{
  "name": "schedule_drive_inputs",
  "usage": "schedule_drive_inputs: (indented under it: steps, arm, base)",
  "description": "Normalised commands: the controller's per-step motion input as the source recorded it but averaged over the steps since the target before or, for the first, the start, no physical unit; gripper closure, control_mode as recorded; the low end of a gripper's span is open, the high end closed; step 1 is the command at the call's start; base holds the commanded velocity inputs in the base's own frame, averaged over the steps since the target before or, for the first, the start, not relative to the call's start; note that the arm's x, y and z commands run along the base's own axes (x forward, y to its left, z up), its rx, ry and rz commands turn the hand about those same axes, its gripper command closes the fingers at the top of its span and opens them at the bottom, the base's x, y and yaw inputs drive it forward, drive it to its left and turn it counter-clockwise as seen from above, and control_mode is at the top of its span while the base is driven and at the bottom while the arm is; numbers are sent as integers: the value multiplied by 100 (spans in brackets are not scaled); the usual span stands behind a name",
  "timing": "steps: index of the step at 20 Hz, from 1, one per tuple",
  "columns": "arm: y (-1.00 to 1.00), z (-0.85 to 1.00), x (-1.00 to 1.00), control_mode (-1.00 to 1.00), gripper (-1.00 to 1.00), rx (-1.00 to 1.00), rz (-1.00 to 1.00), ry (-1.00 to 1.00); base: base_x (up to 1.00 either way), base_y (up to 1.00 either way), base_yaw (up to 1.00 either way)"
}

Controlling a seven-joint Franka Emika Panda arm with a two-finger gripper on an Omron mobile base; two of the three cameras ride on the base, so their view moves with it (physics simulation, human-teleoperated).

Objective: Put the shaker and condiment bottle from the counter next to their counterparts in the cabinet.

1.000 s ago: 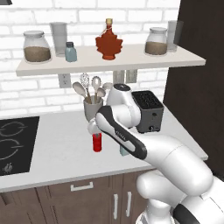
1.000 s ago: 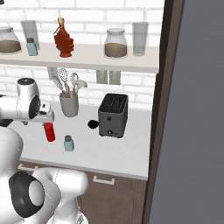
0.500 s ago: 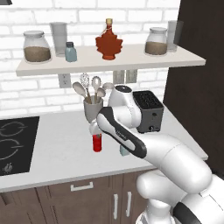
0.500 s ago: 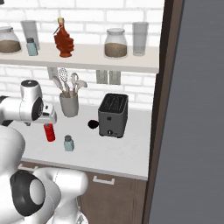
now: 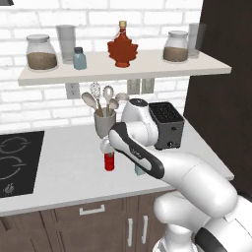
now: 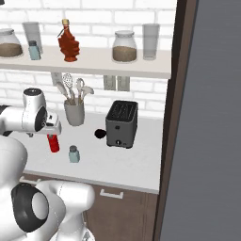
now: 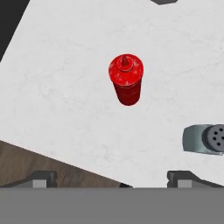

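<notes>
The end effector (image 7: 112, 179) hovers above the condiment bottle (image 7: 126, 79), its fingertips spread wide apart with nothing between them. The bottle stands upright on the tabletop (image 5: 64, 162), near the shaker (image 7: 204, 139) (a grey perforated cap shows in the hand view). On the cabinet (image 5: 123, 69) above stand the maple-leaf syrup bottle (image 5: 122, 45) and a second shaker (image 5: 79, 58), well apart. A toaster (image 6: 122, 123) and utensil crock (image 6: 74, 112) sit behind.

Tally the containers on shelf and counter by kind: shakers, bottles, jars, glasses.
Shakers: 2
Bottles, red and maple-leaf: 2
Jars: 2
Glasses: 2
Total: 8
</notes>
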Motion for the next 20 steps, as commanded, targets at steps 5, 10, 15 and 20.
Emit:
schedule_drive_inputs:
  steps: [5,10,15,20]
  arm:
    - [0,0,0,-100,-100,1,0,0]
    - [0,-4,11,-100,-100,0,0,0]
    - [0,-12,10,-100,-100,0,0,0]
    - [1,-9,2,-100,-100,0,0,0]
  base:
    - [0,0,0]
    - [0,0,0]
    - [0,0,0]
    - [0,0,0]
